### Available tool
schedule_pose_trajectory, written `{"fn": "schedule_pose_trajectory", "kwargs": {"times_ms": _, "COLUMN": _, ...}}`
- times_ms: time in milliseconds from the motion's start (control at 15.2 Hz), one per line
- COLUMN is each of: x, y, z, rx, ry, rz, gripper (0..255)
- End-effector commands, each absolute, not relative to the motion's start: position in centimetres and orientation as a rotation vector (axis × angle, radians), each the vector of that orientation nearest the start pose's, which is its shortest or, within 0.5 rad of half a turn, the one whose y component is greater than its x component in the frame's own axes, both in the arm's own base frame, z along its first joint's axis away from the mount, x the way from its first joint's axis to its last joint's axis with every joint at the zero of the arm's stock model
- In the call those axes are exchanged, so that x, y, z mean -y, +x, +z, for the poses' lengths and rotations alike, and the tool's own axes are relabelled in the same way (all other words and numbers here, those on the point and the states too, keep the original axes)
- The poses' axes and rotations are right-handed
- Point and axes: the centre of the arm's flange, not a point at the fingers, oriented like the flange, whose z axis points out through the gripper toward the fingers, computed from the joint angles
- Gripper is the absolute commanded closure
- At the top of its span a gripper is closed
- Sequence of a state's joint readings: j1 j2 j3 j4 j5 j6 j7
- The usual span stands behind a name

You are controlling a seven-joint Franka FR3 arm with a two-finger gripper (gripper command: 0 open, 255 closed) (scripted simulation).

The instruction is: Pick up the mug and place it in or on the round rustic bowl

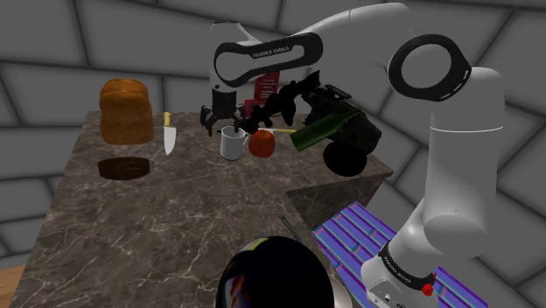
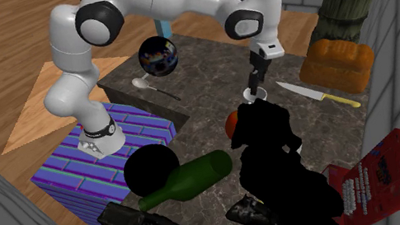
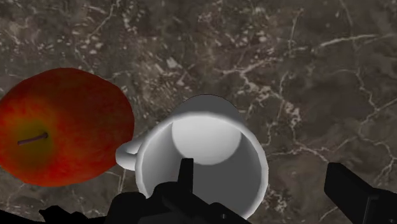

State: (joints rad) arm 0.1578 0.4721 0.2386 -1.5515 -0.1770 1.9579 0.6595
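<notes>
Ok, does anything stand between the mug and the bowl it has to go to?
Only the knife: it lies flat on the counter between the mug and the bowl, its tip near the straight path. A lifted mug should clear it. The open claw is right over the mug.

Only legible text: "FRANKA EMIKA", dark capitals on the white forearm link of the arm (image 1: pixel 276 52), shoulder view. The base collar (image 1: pixel 395 269) just above the stand has small white lettering, too small to read. The red box (image 2: pixel 372 179) at the second exterior view's lower right carries rows of white print, not legible. No numbers or signs readable elsewhere.
</notes>
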Motion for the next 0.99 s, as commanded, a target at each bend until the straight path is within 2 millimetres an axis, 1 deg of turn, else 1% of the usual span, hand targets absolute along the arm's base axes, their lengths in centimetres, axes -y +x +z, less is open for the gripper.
{"fn": "schedule_pose_trajectory", "kwargs": {"times_ms": 0, "x": -23.1, "y": 64.0, "z": 36.7, "rx": -0.344, "ry": -3.195, "rz": 0.026, "gripper": 0}}
{"fn": "schedule_pose_trajectory", "kwargs": {"times_ms": 132, "x": -23.0, "y": 64.0, "z": 35.7, "rx": -0.344, "ry": -3.195, "rz": 0.026, "gripper": 0}}
{"fn": "schedule_pose_trajectory", "kwargs": {"times_ms": 198, "x": -23.0, "y": 63.9, "z": 34.8, "rx": -0.344, "ry": -3.195, "rz": 0.026, "gripper": 0}}
{"fn": "schedule_pose_trajectory", "kwargs": {"times_ms": 726, "x": -23.0, "y": 63.9, "z": 34.9, "rx": -0.344, "ry": -3.195, "rz": 0.026, "gripper": 0}}
{"fn": "schedule_pose_trajectory", "kwargs": {"times_ms": 792, "x": -23.0, "y": 63.9, "z": 34.9, "rx": -0.344, "ry": -3.195, "rz": 0.026, "gripper": 255}}
{"fn": "schedule_pose_trajectory", "kwargs": {"times_ms": 924, "x": -23.0, "y": 63.9, "z": 34.9, "rx": -0.344, "ry": -3.195, "rz": 0.026, "gripper": 255}}
